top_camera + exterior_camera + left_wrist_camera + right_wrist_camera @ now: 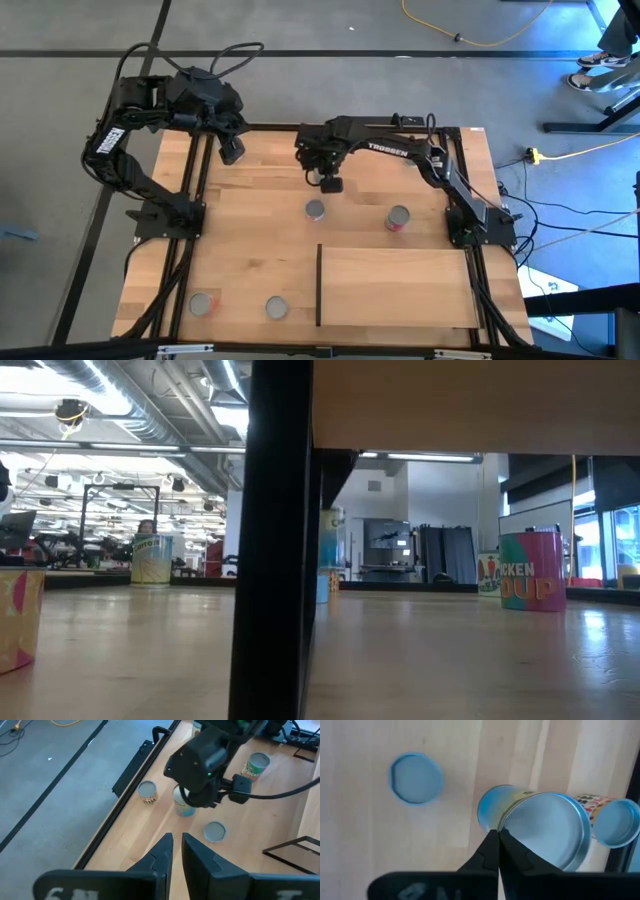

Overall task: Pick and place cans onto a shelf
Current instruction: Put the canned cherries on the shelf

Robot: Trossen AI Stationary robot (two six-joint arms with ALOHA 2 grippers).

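Grey floor lies all around the wooden table, and a yellow cable curls across it at the far side. On the table lies the shelf, a flat light board near the front right, with a thin dark strip along its left edge. No can sits on it.

Several cans stand on the table. One can with a grey top is near the middle, just in front of the right gripper. A second can with a red side stands to its right, just behind the shelf. Two more are near the front edge: one at the front left and one close to the shelf's dark strip.

The right arm reaches in from the right side toward the middle of the table. Its gripper hangs above the table, with its two dark fingers pressed together and holding a tall blue and yellow can by its rim. In the right wrist view this can shows big just past the fingertips.

The left gripper waits at the back left corner, away from all the cans. Its fingers stand a little apart, with nothing between them.
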